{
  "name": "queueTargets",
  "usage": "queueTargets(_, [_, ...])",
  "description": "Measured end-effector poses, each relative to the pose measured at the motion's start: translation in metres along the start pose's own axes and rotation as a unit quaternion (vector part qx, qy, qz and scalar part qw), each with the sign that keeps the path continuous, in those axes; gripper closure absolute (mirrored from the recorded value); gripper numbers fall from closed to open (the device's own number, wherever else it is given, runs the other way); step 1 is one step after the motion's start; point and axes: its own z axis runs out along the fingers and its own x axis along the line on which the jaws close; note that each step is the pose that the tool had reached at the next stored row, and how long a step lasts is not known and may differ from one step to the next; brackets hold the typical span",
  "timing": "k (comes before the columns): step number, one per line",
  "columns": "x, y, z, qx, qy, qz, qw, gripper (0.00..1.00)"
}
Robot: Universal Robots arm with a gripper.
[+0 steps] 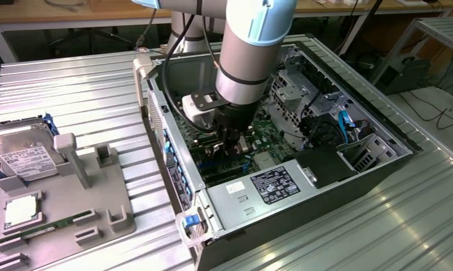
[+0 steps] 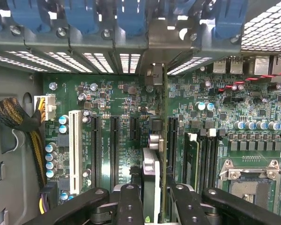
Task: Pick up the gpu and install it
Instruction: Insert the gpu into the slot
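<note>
gpu [image 2: 164,154] clenched edge-on in tool [image 2: 154,199], down inside open case [image 1: 384,130] over motherboard [image 2: 117,98]; best kept vertical, lined with slot, bracket toward rear openings, pressed evenly.

gpu [image 2: 155,154] seen edge-on, its lower end hidden behind pincer [image 2: 154,206]; exterior view lower left cuts hard drive [image 1: 19,158], labels unreadable.

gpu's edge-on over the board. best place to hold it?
Its upper long edge, from above, pinching the two flat faces: the gpu stands on edge with its lower edge toward the motherboard, so that must stay free. The hand holds it this way.
</note>
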Motion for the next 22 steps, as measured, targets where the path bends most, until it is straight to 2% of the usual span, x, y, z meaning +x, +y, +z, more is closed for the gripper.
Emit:
queueTargets(17, [0.0001,0.0002,0.0027,-0.0002,0.0001,0.0,1.0,0.72])
queueTargets(22, [0.0002,0.0006,0.0069,-0.0004,-0.0001,0.0,1.0,0.72])
